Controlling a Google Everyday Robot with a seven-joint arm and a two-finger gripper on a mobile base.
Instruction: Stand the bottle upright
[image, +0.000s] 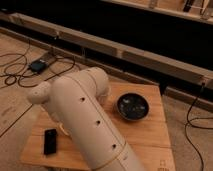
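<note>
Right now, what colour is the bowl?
The bowl is black, in the camera view. The claw is mostly hidden behind the arm.

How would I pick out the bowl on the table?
On the wooden table, right of the big white arm, sits the bowl. It is round and dark, unlike the flat rectangular phone on the arm's other side. The tool is mostly out of sight behind the arm.

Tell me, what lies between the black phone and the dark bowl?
In the camera view, the robot's white arm spans between phone and bowl; the gripper is mostly hidden behind it.
</note>
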